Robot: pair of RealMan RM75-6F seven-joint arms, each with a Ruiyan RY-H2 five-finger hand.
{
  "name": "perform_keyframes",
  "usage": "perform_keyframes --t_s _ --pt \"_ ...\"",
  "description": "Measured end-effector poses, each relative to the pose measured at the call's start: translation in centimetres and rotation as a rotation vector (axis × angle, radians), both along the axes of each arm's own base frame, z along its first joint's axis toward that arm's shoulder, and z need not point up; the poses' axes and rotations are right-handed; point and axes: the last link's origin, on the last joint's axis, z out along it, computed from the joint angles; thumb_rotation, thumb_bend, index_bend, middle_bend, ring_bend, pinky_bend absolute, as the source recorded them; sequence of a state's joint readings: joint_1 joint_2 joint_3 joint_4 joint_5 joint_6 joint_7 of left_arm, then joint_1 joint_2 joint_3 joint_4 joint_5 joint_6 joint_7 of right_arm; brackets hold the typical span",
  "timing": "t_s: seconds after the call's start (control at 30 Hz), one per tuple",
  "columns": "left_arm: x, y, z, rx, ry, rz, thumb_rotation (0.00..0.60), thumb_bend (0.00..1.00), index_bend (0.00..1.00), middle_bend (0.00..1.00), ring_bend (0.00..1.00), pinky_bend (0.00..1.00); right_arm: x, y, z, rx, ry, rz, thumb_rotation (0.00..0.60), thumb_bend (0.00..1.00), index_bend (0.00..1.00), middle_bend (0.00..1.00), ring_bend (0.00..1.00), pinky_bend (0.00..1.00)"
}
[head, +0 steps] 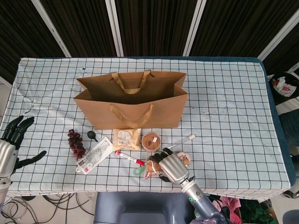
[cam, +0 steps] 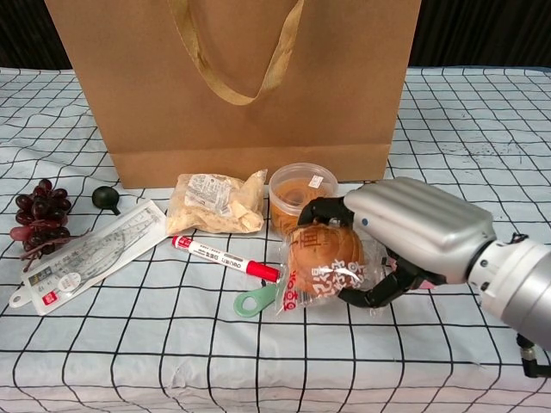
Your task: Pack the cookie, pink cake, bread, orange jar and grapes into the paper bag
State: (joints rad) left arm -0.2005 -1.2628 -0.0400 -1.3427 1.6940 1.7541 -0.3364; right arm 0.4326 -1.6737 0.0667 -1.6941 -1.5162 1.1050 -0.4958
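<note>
A white cloth with a dark grid is covering the table, and dark panels with pale slanted bars are standing behind it. The paper bag is sitting upright and open near the middle. In front of it the packet of pale snack, the orange jar, a red marker, a packaged ruler set, a small black knob and the grapes are lying in a loose row.

The right hand is gripping the wrapped bread, fingers over its top and thumb under its edge — the packet is tilting up just in front of the jar, its near end over a green ring-shaped tool.

Only the head view is showing the left hand, fingers spread and holding nothing, over the table's left edge, and a pink item beside the right hand — the chest view is hiding that behind the hand
</note>
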Motion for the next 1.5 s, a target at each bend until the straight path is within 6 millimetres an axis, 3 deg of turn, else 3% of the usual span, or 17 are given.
perform_keyframes --t_s 0.2,0.47,0.73,0.93,1.2,1.37,1.5 --pt "0.1 -0.2 0.0 -0.001 0.004 -0.002 0.600 0.12 0.10 0.10 0.00 0.09 -0.3 0.0 4.1 -0.090 -0.144 -0.053 0.600 0.36 0.43 0.35 0.38 0.23" --pt "0.2 -0.4 -0.4 -0.017 0.012 -0.009 0.600 0.12 0.10 0.10 0.00 0.09 -1.9 -1.6 11.9 -0.354 -0.372 -0.122 0.600 0.36 0.43 0.33 0.38 0.23" --pt "0.2 -0.5 -0.6 -0.028 0.012 -0.006 0.600 0.12 0.10 0.10 0.00 0.09 -2.2 -6.3 18.4 -0.612 -0.463 -0.124 0.600 0.36 0.43 0.32 0.38 0.23" --pt "0.2 -0.4 -0.6 -0.034 0.029 -0.004 0.600 0.12 0.10 0.10 0.00 0.09 0.0 -10.8 22.3 -0.737 -0.519 -0.077 0.600 0.36 0.42 0.32 0.37 0.23" --pt "0.2 -0.4 -0.6 -0.027 0.045 -0.007 0.600 0.12 0.10 0.10 0.00 0.09 4.4 -15.0 22.8 -0.662 -0.494 -0.025 0.600 0.35 0.41 0.32 0.37 0.23" --pt "0.2 -0.4 -0.6 -0.030 0.050 -0.004 0.600 0.12 0.10 0.10 0.00 0.08 7.5 -16.4 21.3 -0.567 -0.476 -0.010 0.600 0.35 0.41 0.31 0.37 0.23" --pt "0.2 -0.4 -0.8 -0.028 0.064 -0.006 0.600 0.12 0.10 0.10 0.00 0.08 9.8 -16.9 18.8 -0.488 -0.461 0.002 0.600 0.36 0.40 0.30 0.36 0.23"
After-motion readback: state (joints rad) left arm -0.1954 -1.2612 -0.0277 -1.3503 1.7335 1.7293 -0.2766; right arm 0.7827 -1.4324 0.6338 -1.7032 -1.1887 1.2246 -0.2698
